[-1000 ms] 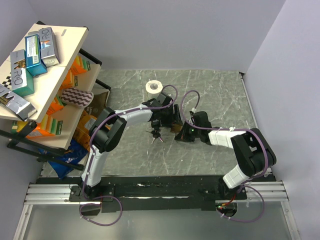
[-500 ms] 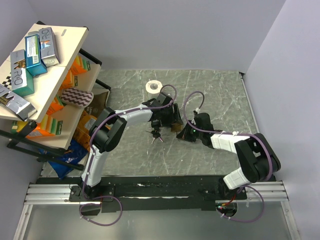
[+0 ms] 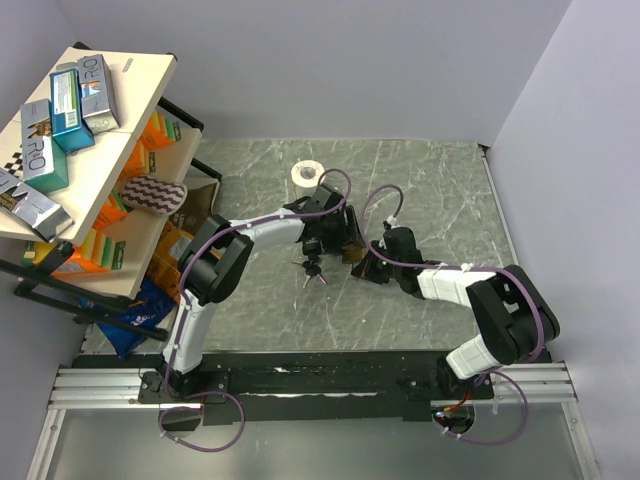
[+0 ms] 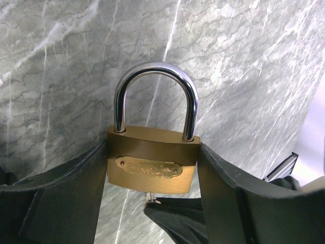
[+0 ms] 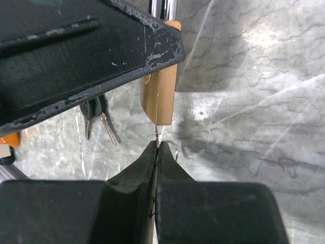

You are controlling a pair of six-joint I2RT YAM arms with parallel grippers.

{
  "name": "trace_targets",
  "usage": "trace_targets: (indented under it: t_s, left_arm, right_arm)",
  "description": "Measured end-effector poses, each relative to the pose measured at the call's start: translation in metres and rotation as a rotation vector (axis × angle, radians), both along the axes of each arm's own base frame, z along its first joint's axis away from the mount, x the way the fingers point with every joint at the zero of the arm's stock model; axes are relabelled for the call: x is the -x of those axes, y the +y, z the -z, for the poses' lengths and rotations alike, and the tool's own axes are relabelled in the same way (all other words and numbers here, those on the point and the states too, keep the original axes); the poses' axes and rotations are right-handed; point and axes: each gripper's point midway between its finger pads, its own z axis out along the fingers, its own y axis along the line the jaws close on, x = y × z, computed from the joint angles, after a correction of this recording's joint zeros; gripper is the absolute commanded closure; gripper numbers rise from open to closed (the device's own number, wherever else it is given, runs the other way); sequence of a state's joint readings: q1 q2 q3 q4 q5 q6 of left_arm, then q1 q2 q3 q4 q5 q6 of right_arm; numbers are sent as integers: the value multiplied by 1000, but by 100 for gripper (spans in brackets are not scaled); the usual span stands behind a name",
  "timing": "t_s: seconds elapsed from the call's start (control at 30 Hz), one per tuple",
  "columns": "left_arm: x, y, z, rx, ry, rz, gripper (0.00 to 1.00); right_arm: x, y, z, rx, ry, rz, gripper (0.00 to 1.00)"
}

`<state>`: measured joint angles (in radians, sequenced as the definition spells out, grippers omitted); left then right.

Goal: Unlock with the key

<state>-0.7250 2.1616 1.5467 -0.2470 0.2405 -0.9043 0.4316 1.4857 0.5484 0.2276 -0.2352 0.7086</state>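
Observation:
A brass padlock (image 4: 152,163) with a closed silver shackle is clamped by its sides between my left gripper's (image 4: 152,148) fingers and held above the marble table; it also shows in the top view (image 3: 352,256). My right gripper (image 5: 156,146) is shut on a thin silver key blade with a small ring (image 5: 173,150), and the blade tip touches the padlock's underside (image 5: 161,101). The right gripper's tip shows under the lock in the left wrist view (image 4: 177,212). A bunch of black-headed keys (image 3: 312,272) lies on the table to the left, also in the right wrist view (image 5: 96,114).
A white tape roll (image 3: 307,173) lies at the back of the marble table (image 3: 440,190). A tilted shelf rack (image 3: 90,150) with boxes and snack packs stands at the left. Grey walls close in the back and right.
My right gripper has turned slightly at the padlock and its elbow has shifted. The left gripper and the padlock have stayed put.

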Motion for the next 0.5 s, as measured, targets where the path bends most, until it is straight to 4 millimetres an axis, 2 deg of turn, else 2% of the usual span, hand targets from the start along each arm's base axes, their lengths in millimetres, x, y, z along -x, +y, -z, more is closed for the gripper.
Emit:
trace_targets:
  t_s: [0.17, 0.5]
  left_arm:
    - [0, 0, 0, 9, 5, 0, 99]
    - [-6, 1, 0, 30, -16, -1, 99]
  right_arm:
    - [0, 5, 6, 15, 8, -8, 100]
    - [-9, 10, 6, 24, 12, -5, 100]
